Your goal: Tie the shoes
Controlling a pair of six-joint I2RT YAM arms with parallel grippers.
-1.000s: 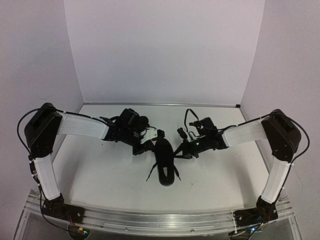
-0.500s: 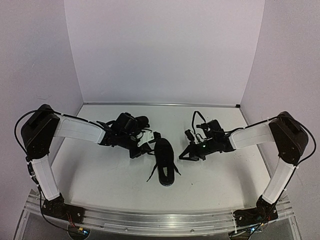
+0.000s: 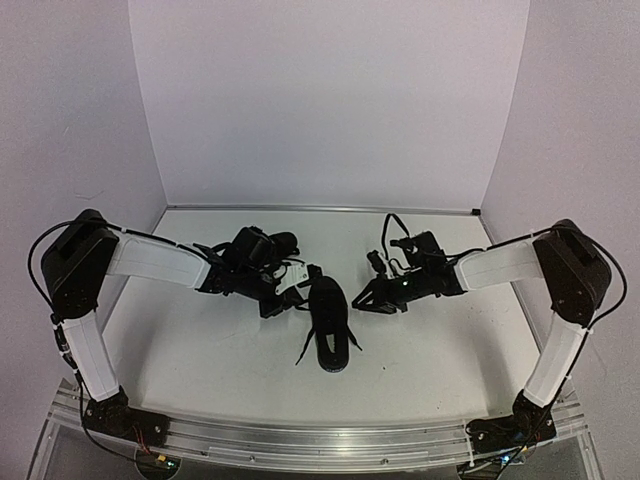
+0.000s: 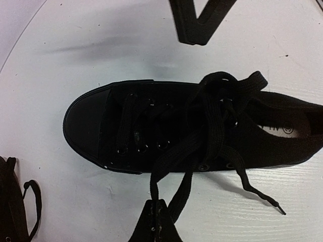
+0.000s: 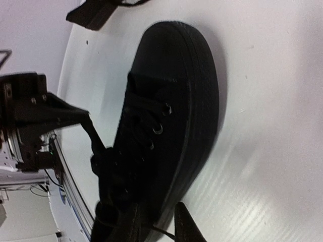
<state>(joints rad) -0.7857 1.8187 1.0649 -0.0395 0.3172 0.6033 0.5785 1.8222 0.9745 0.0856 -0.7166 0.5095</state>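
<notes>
We judge the knot begun: the left gripper point(image 4: 156, 204) pinches a lace point(image 4: 184, 186) of the shoe point(image 4: 151, 126), while the right gripper point(image 3: 360, 298), whose spread we cannot tell, must next take the free lace end point(image 4: 252, 189)

All-black canvas lace-up shoe point(image 4: 151, 132) just ahead of the black left end effector point(image 4: 156, 207), with flat black lace point(image 4: 217, 138), small silvery eyelets point(image 5: 158, 129) and pale insole point(image 4: 282, 126) printed dark. Beneath both, plain white tabletop point(image 3: 200, 350) with faint grain lines. Opposite, black right end effector point(image 4: 194, 36).
</notes>
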